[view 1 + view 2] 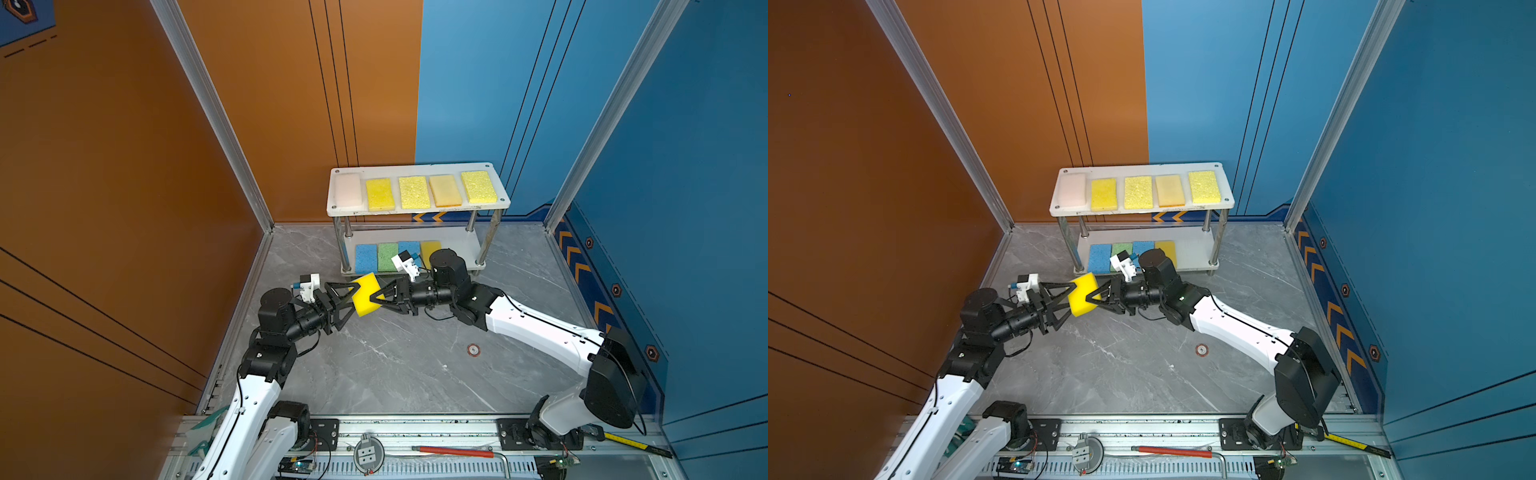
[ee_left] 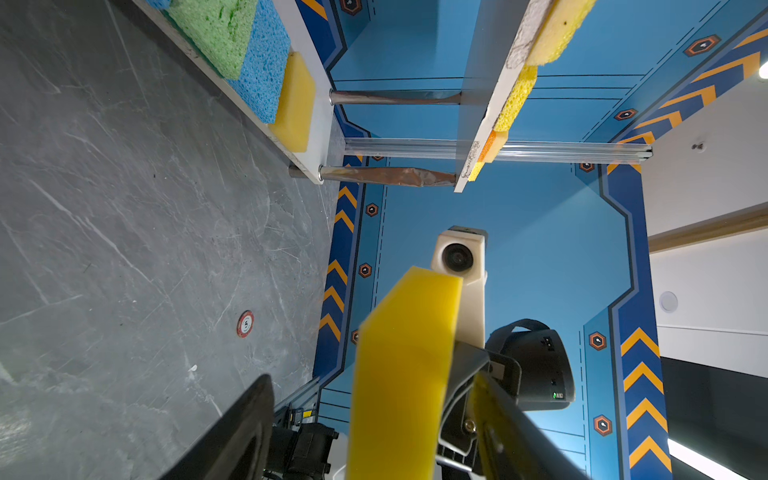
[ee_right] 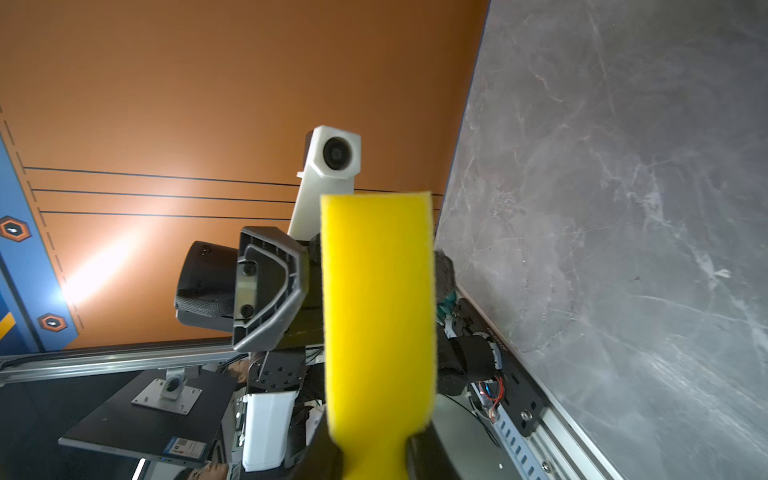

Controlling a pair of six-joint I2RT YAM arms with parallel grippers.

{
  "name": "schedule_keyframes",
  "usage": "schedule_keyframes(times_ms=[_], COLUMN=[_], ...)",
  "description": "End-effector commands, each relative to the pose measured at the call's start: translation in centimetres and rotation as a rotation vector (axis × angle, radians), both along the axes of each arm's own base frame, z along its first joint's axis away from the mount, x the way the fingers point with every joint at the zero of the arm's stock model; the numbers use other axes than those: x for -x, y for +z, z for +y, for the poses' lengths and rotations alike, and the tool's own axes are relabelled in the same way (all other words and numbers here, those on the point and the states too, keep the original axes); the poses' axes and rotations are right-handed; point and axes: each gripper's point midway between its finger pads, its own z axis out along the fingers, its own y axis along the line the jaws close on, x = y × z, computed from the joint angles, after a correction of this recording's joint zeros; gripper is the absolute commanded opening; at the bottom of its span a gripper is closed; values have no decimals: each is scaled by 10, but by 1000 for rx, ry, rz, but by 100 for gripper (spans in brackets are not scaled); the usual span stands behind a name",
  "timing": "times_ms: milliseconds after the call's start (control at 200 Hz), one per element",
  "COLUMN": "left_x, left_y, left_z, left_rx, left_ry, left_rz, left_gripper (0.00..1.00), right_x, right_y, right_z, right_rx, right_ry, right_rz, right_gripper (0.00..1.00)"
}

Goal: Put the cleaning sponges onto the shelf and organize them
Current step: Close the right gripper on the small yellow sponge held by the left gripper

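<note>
Your left arm (image 1: 249, 399) and right arm (image 1: 540, 328) reach in from the near edge of the surface (image 1: 415, 374) and bend inward, so the grippers meet nose to nose above its far half. Your right gripper (image 1: 376, 302) is clamped on one end of the yellow sponge (image 1: 366, 296). Your left gripper (image 1: 354, 298) stands with jaws wide on either side of the other end, seemingly clear of it.
</note>
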Motion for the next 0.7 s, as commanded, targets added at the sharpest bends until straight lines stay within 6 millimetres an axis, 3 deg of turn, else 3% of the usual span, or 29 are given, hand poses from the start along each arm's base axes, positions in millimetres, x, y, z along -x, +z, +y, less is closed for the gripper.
schedule_keyframes(times_ms=[0, 185, 375, 425, 491, 586, 691], left_x=[3, 2, 1, 0, -1, -5, -12], left_y=[21, 27, 31, 31, 31, 32, 36], left_z=[-3, -5, -3, -3, -3, 2, 15], left_rx=[20, 23, 21, 18, 14, 6, -3], left_ry=[-15, -2, 20, 25, 35, 79, 182], left_rz=[-76, -101, -117, -119, -125, -133, -154], left_gripper=[73, 65, 39, 27, 16, 14, 14], right_x=[13, 22, 21, 20, 17, 12, 6], right_y=[18, 10, 7, 6, 4, 6, 12], right_z=[11, 14, 8, 7, 6, 4, -1], right_rx=[-81, -60, -49, -43, -32, -24, -26], right_ry=[78, 104, 91, 81, 64, -3, -97], right_rz=[13, 33, 38, 39, 40, 23, -8], right_gripper=[20, 20, 23, 25, 31, 51, 53])
